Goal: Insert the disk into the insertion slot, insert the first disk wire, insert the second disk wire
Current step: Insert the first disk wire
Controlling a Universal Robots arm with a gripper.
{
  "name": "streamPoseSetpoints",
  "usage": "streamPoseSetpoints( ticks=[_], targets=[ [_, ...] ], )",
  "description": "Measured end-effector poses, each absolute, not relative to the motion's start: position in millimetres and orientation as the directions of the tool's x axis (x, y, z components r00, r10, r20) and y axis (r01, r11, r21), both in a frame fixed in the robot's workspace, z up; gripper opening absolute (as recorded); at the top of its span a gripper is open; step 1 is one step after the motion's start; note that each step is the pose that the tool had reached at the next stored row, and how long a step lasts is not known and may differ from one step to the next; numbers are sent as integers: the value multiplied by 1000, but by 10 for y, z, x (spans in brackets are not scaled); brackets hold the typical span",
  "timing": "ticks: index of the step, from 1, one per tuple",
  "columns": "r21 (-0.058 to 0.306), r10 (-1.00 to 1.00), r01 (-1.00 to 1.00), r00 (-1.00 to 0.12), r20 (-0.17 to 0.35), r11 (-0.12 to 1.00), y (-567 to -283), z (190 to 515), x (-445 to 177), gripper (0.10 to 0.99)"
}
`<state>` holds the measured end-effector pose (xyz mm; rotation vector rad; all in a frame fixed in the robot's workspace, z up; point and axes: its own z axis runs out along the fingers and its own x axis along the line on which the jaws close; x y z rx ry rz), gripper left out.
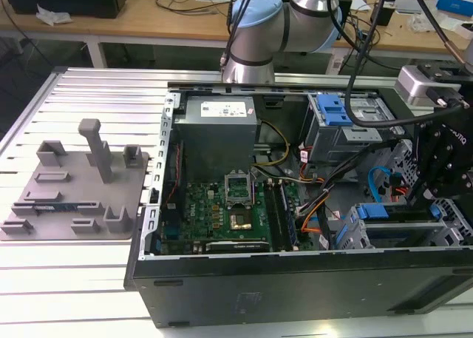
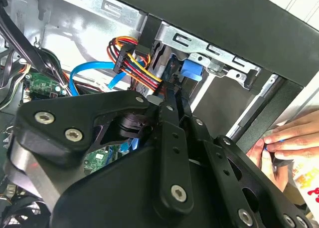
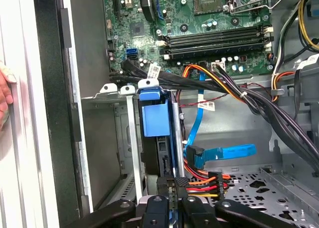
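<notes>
The disk, dark-edged in a bright blue carrier, stands on edge inside the insertion slot, a grey metal cage at the case's corner. In the exterior view the disk lies in the cage at the case's near right. My gripper is shut on the disk's near end, a sliver of blue showing between its fingers. A black plug with red, orange and yellow wires lies right beside the fingertips. A flat blue wire ends in a plug close to the disk. In the second wrist view the gripper reaches towards the carrier.
A taller grey drive box with a blue latch stands behind the cage. The motherboard, power supply and black cable bundles crowd the case. A person's hand is beside the case. A grey fixture plate lies outside.
</notes>
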<state>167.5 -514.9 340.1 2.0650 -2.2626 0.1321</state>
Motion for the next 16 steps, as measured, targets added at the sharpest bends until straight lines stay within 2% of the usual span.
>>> streamPoseSetpoints(
  ticks=[16],
  targets=[
    [-13, -990, -996, -87, 114, 86, -5124, 3532, 1669, 165]
  ],
)
